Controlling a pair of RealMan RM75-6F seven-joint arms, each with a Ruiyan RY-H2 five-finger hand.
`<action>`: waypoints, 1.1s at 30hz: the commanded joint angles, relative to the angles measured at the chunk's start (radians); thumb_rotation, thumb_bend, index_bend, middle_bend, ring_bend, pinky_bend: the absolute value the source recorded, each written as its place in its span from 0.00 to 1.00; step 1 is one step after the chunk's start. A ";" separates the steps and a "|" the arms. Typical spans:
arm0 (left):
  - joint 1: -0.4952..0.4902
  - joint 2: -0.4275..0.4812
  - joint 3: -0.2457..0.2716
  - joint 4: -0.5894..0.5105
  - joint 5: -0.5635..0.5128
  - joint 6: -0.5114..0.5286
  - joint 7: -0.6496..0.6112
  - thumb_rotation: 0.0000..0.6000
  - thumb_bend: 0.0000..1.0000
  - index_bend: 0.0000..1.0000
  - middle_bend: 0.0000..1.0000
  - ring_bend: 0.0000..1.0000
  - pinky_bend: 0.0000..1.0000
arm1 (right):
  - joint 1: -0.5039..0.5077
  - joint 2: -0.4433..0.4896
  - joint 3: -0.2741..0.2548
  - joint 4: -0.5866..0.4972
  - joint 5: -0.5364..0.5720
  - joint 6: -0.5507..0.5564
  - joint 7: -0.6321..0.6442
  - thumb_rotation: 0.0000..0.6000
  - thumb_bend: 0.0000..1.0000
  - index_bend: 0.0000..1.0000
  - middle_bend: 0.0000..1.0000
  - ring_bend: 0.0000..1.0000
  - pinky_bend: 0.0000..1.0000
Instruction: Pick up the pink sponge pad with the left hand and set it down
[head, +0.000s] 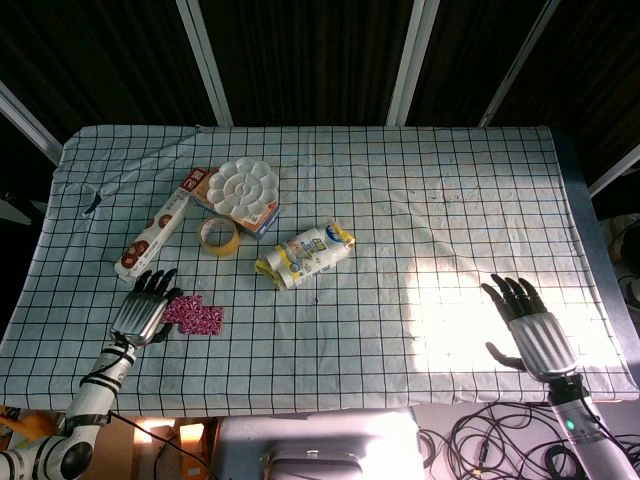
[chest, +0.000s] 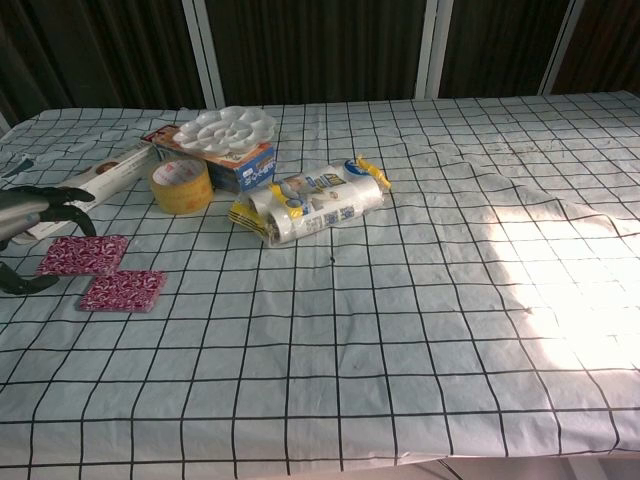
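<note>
Two pink patterned sponge pads show at the table's front left. My left hand (head: 138, 312) (chest: 25, 210) holds one pad (head: 183, 308) (chest: 85, 255) by its left edge, fingers above and thumb below. That pad sits just left of and behind the second pad (head: 207, 321) (chest: 122, 290), which lies flat on the checked cloth, and their corners nearly touch. My right hand (head: 525, 325) hovers over the front right of the table, fingers spread and holding nothing. It does not appear in the chest view.
Behind the pads lie a long snack box (head: 153, 232), a yellow tape roll (head: 219, 236) (chest: 182, 186) and a white palette dish (head: 243, 185) on a box. A wrapped pack of white rolls lies mid-table. The table's front edge runs close below my left hand.
</note>
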 joint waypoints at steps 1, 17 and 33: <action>0.019 0.032 -0.009 0.028 -0.037 -0.015 -0.041 1.00 0.36 0.46 0.02 0.00 0.00 | -0.001 0.001 0.001 0.000 -0.001 0.002 0.001 1.00 0.19 0.00 0.00 0.00 0.00; 0.039 0.003 0.011 0.162 -0.066 -0.129 -0.125 1.00 0.37 0.04 0.00 0.00 0.00 | -0.004 -0.007 0.006 -0.005 0.008 -0.008 -0.016 1.00 0.19 0.00 0.00 0.00 0.00; 0.021 0.053 0.005 -0.061 0.022 -0.049 -0.020 1.00 0.37 0.20 0.00 0.00 0.00 | -0.011 0.002 0.004 -0.009 -0.007 0.004 0.000 1.00 0.19 0.00 0.00 0.00 0.00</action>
